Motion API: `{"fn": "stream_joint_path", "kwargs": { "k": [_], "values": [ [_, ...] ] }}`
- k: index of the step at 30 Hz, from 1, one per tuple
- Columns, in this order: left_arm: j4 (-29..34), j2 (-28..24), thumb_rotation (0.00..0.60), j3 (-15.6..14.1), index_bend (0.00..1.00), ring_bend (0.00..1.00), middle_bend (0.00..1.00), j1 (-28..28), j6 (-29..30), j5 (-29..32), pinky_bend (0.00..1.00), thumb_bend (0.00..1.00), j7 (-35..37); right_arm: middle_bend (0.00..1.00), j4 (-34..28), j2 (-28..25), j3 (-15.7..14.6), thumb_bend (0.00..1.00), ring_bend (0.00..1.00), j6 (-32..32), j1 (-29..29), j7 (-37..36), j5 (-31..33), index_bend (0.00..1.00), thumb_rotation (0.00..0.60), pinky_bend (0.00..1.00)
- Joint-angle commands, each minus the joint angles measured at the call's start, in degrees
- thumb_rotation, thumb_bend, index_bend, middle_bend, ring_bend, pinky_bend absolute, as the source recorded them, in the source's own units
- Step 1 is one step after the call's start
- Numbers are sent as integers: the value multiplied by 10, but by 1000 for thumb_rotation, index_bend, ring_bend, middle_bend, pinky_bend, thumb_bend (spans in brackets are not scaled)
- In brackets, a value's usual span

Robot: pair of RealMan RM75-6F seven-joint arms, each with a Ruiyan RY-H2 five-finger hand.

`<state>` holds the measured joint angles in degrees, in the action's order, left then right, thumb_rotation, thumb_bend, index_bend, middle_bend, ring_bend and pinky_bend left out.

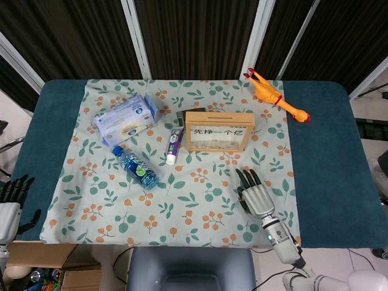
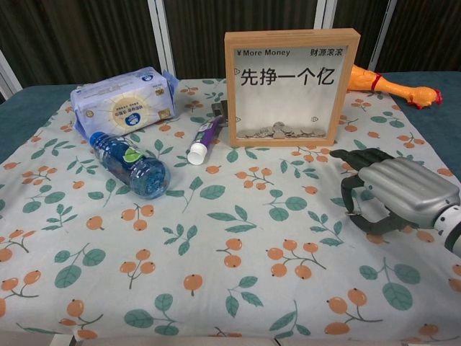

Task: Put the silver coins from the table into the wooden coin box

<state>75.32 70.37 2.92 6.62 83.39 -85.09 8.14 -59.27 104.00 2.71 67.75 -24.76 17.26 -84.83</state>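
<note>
My right hand [image 2: 392, 196] sits low over the floral cloth [image 2: 216, 238] at the near right of the tabletop [image 1: 321, 157], fingers [image 2: 348, 193] curled downward with the tips at or just above the fabric. I cannot tell whether a coin lies beneath them: a small pale speck shows at one fingertip in the chest view, too small to identify. No other loose silver coin is visible on the cloth. I judge the step in hand to be the pick-up of a coin under that hand, not yet confirmed.

My left hand [image 1: 11, 203] hangs off the near left edge of the tabletop, fingers apart and holding nothing.

The next move, in my judgement, calls for a firm pinch, a lift clear of the cloth, then travel forward and slightly left to the wooden coin box [image 2: 292, 86], which stands upright beyond my right hand with a layer of coins [image 2: 281, 132] already in its bottom. The slot [image 1: 219, 113] lies on its top edge, so the hand must rise above the frame.

The path to the box is open cloth. To the left, well apart, lie the water bottle [image 2: 130, 164], toothpaste tube [image 2: 204, 139] and tissue pack [image 2: 124, 99]; the rubber chicken [image 2: 392, 86] lies behind the box to the right. The cloth's right edge is near my wrist.
</note>
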Motion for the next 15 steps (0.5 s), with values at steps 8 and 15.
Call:
{"fn": "stream_joint_path", "kwargs": {
  "k": [8,15],
  "values": [
    [3,0,600,-1,0,0,0,1,2,-4,0,376,3,116,10,1,-3,477,0,16,0,-25,-16,628,600,0],
    [3,-1,600,-2,0,0,0,1,0,-2,0,375,8,132,15,4,-2,561,0,18,-1,-26,-17,654,600,0]
  ]
}}
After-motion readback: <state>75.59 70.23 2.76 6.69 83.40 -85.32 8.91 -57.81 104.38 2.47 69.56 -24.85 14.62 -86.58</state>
